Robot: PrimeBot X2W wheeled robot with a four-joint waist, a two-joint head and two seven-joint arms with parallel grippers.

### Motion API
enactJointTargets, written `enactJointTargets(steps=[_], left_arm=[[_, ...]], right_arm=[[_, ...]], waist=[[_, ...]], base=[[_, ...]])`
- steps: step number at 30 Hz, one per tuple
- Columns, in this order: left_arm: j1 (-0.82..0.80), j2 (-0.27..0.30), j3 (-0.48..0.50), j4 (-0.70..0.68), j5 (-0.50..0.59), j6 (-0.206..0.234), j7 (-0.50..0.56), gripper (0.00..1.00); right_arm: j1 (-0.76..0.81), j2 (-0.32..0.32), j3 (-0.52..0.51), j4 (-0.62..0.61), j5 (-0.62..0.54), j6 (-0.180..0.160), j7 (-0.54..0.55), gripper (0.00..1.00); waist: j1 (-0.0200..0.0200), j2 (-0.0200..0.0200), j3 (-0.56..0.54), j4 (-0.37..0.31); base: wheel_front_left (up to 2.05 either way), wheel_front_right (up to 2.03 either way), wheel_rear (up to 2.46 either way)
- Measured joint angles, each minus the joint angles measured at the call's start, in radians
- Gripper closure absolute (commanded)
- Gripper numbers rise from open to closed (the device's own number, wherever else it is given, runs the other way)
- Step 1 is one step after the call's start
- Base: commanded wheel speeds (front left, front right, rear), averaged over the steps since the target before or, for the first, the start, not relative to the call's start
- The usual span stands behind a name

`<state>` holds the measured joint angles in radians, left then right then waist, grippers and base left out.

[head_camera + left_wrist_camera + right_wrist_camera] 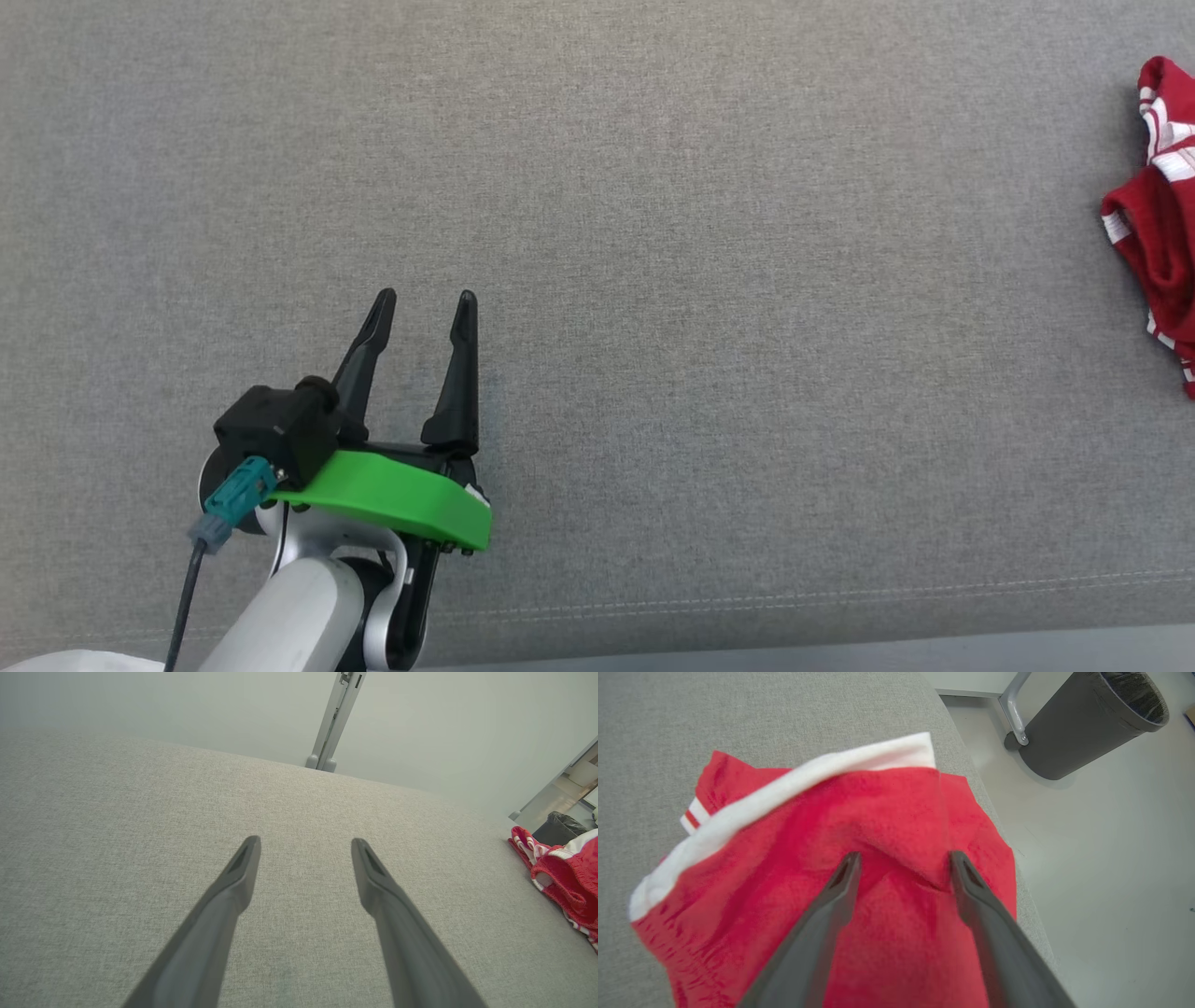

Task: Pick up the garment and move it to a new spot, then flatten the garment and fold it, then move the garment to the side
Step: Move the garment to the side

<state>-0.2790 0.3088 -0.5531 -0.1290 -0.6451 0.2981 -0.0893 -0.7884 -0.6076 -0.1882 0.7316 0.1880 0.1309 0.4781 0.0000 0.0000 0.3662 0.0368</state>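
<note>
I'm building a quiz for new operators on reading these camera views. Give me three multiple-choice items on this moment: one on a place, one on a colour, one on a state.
1. Where in the head view is the garment?
A) centre B) far right edge C) lower left corner
2. What colours is it?
A) blue and yellow B) plain green C) red with white stripes
3. How does the left gripper stand?
A) open over the bare grey surface B) shut on cloth C) shut, empty
Key: 1 B, the right border cuts it; 2 C, red cloth with white bands; 3 A, spread wide, nothing held.
</note>
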Motion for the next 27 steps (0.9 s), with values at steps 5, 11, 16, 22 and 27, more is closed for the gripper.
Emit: enactJointTargets(steps=[5,11,16,22,27], left_arm=[[-0.001,0.005,0.000,-0.005,0.002,0.002,0.002,0.00],[-0.002,0.011,-0.001,-0.010,0.004,0.009,0.006,0.00],[-0.003,0.011,-0.001,-0.003,0.002,0.009,0.006,0.00],[-0.014,0.007,0.003,0.025,-0.026,-0.016,-0.001,0.00],[-0.018,0.003,0.033,0.079,-0.057,-0.034,-0.023,0.00]], right_arm=[[-0.001,-0.018,0.008,0.023,-0.018,0.000,-0.033,0.00],[-0.002,-0.041,0.014,0.066,-0.002,0.000,-0.094,0.00],[-0.022,-0.040,0.052,0.074,0.049,0.000,-0.141,0.00],[-0.043,-0.035,0.165,0.023,0.154,0.000,-0.193,0.00],[-0.040,-0.029,0.280,-0.058,0.231,0.000,-0.243,0.00]], waist=[[0.0000,0.0000,0.000,-0.009],[0.0000,0.0000,-0.001,-0.028],[0.0000,0.0000,-0.014,-0.049],[0.0000,0.0000,-0.054,-0.070],[0.0000,0.0000,-0.102,-0.085]], base=[[0.00,0.00,0.00],[0.00,0.00,0.00],[0.00,0.00,0.00],[0.00,0.00,0.00],[0.00,0.00,0.00]])
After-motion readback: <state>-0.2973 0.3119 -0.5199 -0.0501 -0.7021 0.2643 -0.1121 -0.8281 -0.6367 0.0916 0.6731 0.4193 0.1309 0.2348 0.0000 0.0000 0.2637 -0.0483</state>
